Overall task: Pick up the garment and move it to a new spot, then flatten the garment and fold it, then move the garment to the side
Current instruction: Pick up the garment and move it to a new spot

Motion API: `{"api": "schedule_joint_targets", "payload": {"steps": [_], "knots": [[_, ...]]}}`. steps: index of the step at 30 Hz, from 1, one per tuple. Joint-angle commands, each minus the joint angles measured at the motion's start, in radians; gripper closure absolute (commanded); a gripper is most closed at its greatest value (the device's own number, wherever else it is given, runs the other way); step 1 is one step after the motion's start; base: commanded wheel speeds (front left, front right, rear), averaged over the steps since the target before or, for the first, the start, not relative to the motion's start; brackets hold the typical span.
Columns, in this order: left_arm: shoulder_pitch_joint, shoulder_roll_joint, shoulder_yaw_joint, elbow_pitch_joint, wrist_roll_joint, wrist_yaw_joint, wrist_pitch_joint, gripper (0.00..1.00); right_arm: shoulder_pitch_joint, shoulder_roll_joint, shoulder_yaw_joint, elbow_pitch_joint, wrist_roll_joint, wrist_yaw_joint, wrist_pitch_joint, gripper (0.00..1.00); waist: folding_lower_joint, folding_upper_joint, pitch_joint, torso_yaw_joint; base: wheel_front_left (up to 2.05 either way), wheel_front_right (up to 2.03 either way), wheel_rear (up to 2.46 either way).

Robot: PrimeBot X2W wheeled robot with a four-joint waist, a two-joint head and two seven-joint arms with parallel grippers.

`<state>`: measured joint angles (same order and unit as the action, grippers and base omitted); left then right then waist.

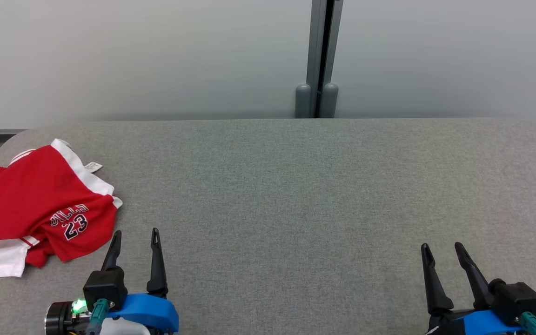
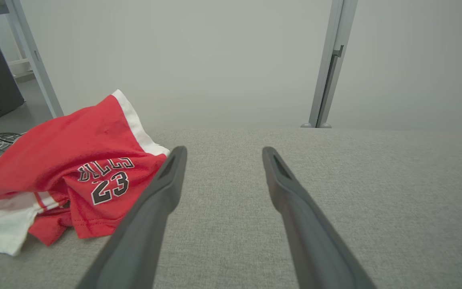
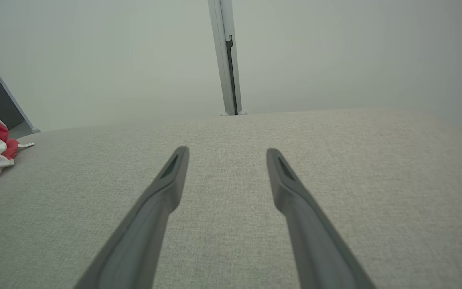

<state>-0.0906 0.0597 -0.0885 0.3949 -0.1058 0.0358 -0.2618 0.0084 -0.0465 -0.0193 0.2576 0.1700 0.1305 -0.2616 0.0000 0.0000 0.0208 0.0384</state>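
A grey fabric-covered worktop [image 1: 296,186] is seen from above. A red garment [image 1: 40,200], a jersey with white trim and the number 23, lies crumpled at nine o'clock on the worktop. It is doubled over itself, with a white layer showing underneath at its near edge, and part of it runs past the left border of the head view. It sits far to one side, which probably explains the first step of carrying it to a new spot: the broad middle of the worktop offers room to flatten and fold it.

The left hand [image 1: 137,231] is low at seven o'clock, with its two dark fingers spread, holding nothing and pointing toward twelve o'clock. Its nearer fingertip is just beside the garment's hem without touching it. The right hand [image 1: 441,245] is at five o'clock, also spread and holding nothing, well apart from the garment. Both look poised in a ready pose, and the pick-up has not yet begun. A grey post [image 1: 318,56] stands against the pale wall at twelve o'clock.
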Motion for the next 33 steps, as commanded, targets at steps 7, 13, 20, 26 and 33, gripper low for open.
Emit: {"api": "schedule_joint_targets", "payload": {"steps": [7,13,20,26,33], "knots": [[-0.012,0.012,0.001,-0.008,-0.006,0.015,-0.005,0.0,-0.004,-0.007,0.008,-0.01,0.018,0.0,-0.005,0.0,0.0,0.0,-0.003,0.024,0.0,0.0,0.0],[-0.006,0.022,0.01,-0.017,-0.01,0.025,-0.005,0.0,-0.001,-0.007,0.024,-0.011,0.028,0.0,-0.005,0.0,0.0,0.0,-0.008,0.07,0.0,0.0,0.0],[0.002,0.033,0.024,-0.026,-0.021,0.034,-0.005,0.0,0.008,-0.007,0.03,-0.01,0.03,0.0,-0.004,0.0,0.0,0.0,-0.011,0.153,0.0,0.0,0.0],[0.005,0.045,0.028,-0.024,-0.028,0.034,-0.005,0.0,0.009,-0.007,0.033,-0.006,0.034,0.0,-0.004,0.0,0.0,0.0,-0.014,0.233,0.0,0.0,0.0],[0.006,0.058,0.035,-0.025,-0.042,0.039,-0.003,0.0,0.008,-0.007,0.046,-0.003,0.042,0.0,-0.004,0.0,0.0,0.0,-0.018,0.327,0.0,0.0,0.0]]}}
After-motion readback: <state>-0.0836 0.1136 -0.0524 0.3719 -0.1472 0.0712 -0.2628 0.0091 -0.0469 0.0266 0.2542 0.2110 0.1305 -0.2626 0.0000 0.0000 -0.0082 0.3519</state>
